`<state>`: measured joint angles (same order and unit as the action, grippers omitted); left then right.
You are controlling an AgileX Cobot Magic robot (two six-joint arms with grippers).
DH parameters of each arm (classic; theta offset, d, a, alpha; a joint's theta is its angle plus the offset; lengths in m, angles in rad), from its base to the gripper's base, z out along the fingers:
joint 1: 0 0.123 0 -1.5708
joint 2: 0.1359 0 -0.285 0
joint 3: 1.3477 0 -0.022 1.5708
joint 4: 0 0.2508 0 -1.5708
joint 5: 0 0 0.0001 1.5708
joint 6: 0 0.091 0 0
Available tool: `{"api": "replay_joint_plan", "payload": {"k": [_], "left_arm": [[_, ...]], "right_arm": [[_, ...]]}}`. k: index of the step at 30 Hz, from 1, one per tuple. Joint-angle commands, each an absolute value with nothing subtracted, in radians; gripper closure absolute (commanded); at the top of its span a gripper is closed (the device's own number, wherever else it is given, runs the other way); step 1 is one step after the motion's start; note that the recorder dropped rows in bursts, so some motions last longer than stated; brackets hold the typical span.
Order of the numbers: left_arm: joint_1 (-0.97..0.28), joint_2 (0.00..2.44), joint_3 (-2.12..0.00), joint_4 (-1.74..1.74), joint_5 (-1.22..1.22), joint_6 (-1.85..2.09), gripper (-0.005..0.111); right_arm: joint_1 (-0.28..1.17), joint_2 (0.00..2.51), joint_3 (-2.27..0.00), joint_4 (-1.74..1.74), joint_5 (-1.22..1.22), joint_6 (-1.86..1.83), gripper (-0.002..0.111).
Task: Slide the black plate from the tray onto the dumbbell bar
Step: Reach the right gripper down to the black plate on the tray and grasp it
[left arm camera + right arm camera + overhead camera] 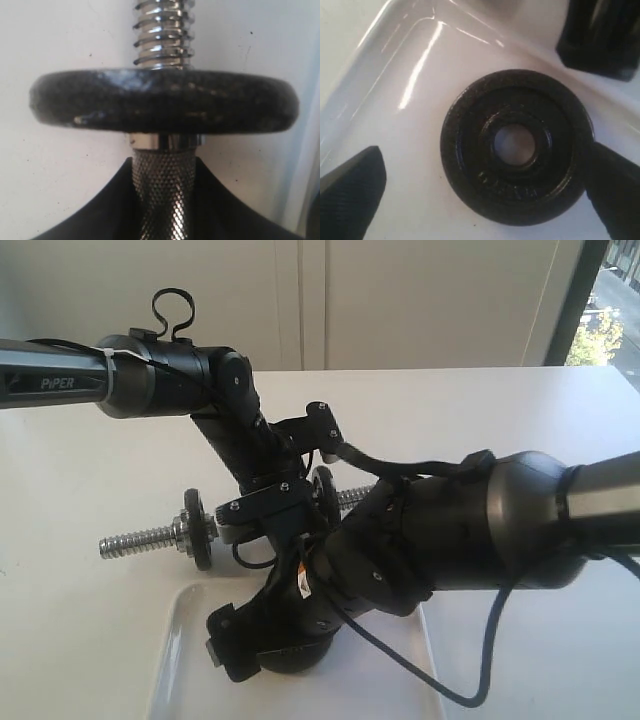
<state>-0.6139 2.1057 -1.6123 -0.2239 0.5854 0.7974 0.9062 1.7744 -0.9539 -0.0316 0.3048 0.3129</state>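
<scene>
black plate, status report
Left end effector shut on chrome steel dumbbell bar. Right end effector open astride round black metal plate in white plastic tray. Not yet lifted.

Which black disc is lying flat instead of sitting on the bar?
The black plate in the tray, flat with hole up; the other discs stand on edge, threaded on the dumbbell bar.

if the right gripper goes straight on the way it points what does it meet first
Probably the black plate lying flat in the tray: it sits between the right gripper's open fingers, one fingertip over its rim. Depth is unclear.
</scene>
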Motion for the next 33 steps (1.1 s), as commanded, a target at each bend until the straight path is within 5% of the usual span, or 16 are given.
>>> {"api": "replay_joint_plan", "payload": {"k": [1, 33], "left_arm": [[-0.610, 2.012, -1.628, -0.262, 0.569, 0.793, 0.107], [-0.610, 2.012, -1.628, -0.271, 0.569, 0.793, 0.107]], "right_arm": [[0.907, 1.804, -0.956, -0.036, 0.275, 0.317, 0.004], [0.907, 1.872, -1.006, -0.270, 0.336, 0.398, 0.003]]}}
